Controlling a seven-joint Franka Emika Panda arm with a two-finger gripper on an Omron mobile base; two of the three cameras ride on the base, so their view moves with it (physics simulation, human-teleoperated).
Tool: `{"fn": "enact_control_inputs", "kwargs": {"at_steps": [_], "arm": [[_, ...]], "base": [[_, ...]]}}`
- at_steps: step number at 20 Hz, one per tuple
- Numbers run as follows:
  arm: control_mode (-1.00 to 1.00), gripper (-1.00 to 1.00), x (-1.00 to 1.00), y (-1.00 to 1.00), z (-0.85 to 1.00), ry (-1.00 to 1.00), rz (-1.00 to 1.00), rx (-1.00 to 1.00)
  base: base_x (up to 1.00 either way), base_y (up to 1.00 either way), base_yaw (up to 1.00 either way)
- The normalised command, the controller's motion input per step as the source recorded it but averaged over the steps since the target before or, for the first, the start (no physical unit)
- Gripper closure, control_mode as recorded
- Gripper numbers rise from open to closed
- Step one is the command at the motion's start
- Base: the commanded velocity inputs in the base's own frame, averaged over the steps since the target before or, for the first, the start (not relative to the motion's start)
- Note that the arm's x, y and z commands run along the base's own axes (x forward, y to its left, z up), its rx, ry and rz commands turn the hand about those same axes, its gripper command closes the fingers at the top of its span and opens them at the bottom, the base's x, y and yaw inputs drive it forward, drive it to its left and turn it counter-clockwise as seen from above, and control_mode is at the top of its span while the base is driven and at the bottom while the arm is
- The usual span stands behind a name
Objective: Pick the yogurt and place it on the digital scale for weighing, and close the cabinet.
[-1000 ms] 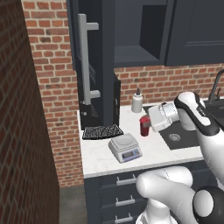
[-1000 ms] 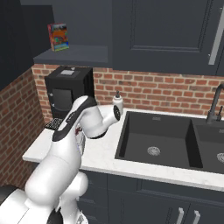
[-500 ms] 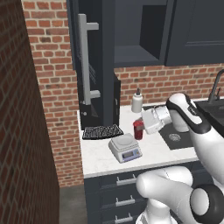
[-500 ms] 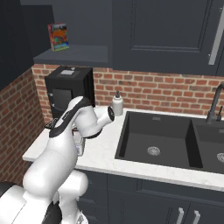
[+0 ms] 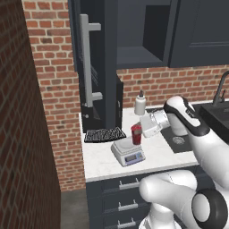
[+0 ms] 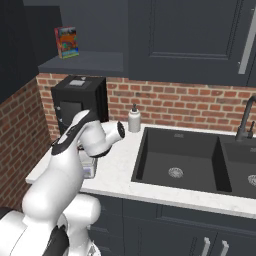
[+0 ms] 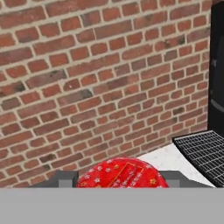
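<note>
Right now the hand [image 5: 139, 132] is closed on the yogurt [image 5: 136, 134], gripping the red cup from its right side and holding it upright over the right edge of the scale [image 5: 128, 153]. From the left base view I cannot tell whether the cup touches the weighing plate. The hand view shows the cup's red lid [image 7: 120, 174] between the fingertips [image 7: 65, 179], with brick wall behind and the black ribbed mat [image 7: 202, 153] at right. On the worktop [image 5: 103, 162] the mat lies behind the scale. The cabinet [image 5: 96, 67] door stands open, its bar handle [image 5: 88, 62] facing out. A white pump bottle [image 5: 140, 104] stands by the wall.
</note>
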Motion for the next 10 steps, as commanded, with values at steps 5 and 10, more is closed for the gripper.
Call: {"fn": "enact_control_inputs", "kwargs": {"at_steps": [5, 10], "arm": [[-1.00, 1.00, 0.11, 0.00, -0.26, 0.00, 0.01, 0.00], [-1.00, 1.00, 0.11, 0.00, -0.25, 0.00, 0.02, 0.00]], "base": [[0.00, 0.00, 0.00], [0.00, 0.00, 0.00]]}}
